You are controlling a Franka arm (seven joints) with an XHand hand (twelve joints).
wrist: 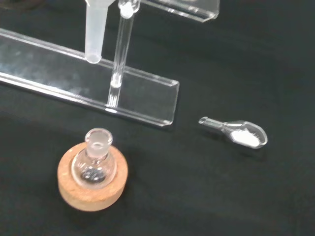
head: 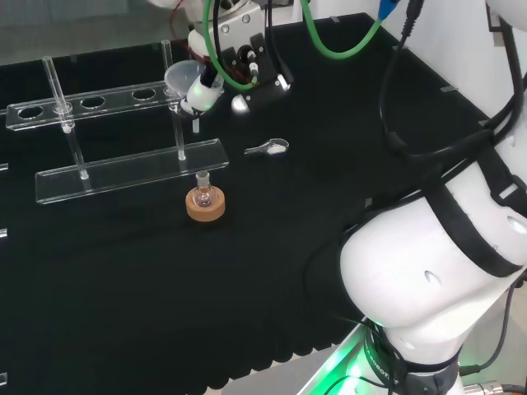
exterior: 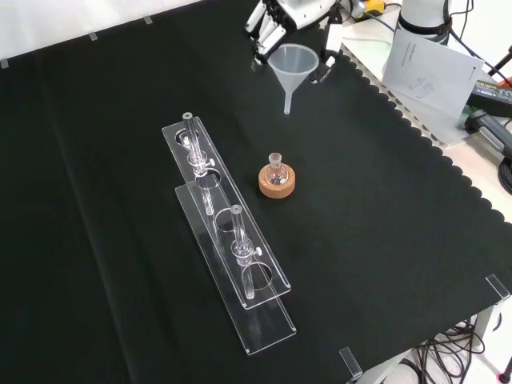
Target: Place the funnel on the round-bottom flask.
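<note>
While hand (exterior: pixel 276 24) grips funnel (exterior: pixel 292 62) aloft: transit step; next, align stem w/ flask (exterior: pixel 277 170) neck, lower.

clear funnel (exterior: pixel 292 66); tan cork ring (wrist: pixel 92 183); black cloth (exterior: pixel 384 208); green cable (head: pixel 338 45)

Funnel stem (wrist: pixel 95 34) above rack base (wrist: pixel 74 78); flask (wrist: pixel 94 162) upright in cork ring (wrist: pixel 69 184) (scoop (wrist: pixel 238 132) apart).
</note>
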